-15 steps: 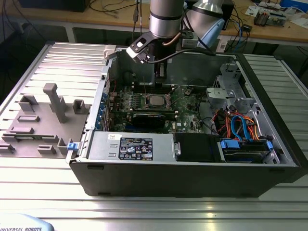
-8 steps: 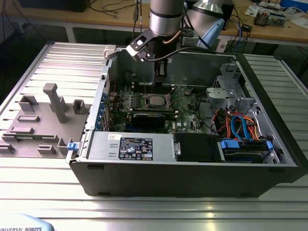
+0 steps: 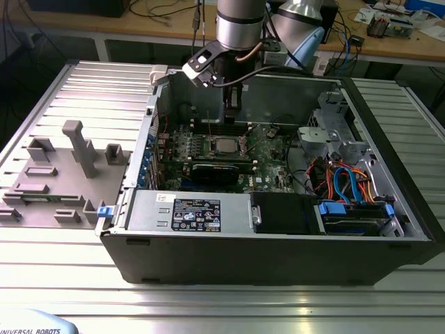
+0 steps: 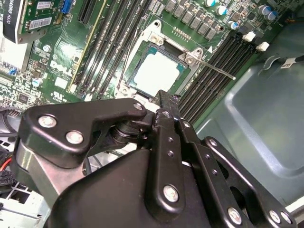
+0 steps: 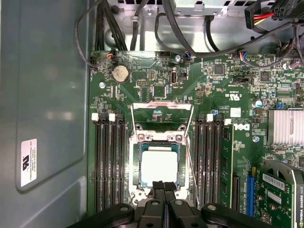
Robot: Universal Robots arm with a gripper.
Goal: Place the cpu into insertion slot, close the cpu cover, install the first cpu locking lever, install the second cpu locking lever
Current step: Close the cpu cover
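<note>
Black two-finger gripper (image 5: 164,185), fingers pressed together and empty, poised just beside the small flat silver-grey square cpu (image 5: 159,165) seated in the silver-rimmed insertion slot (image 5: 135,156) on the green motherboard (image 5: 223,85); chip judged light, stiff, fragile, best held by its edges.

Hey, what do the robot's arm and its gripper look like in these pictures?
The arm is a thick silver-grey cylinder with a dark band. A white-and-black box is mounted at its wrist. The gripper is matte black, built of flat linked bars with rounded ends and silver screw heads.
</note>
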